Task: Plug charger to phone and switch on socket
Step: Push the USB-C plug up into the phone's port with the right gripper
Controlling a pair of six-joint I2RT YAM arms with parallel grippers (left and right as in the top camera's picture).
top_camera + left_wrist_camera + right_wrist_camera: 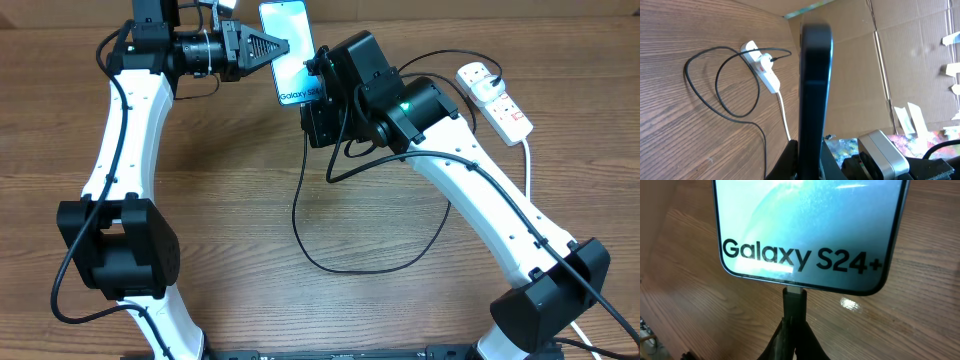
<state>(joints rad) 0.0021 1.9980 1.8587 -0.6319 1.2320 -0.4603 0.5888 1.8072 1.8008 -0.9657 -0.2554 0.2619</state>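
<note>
The left gripper (278, 45) clamps the slim blue-screened phone (290, 28) above the wooden table (230, 200); the right gripper (794, 324) pinches the plug tip of the thin black charger cable (794, 298) against its lower edge; the white red-switched socket strip (496, 99) lies well apart.

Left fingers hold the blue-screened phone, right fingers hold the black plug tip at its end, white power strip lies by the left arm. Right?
No. The white power strip lies by the right arm, per the overhead view; the rest stands.
</note>
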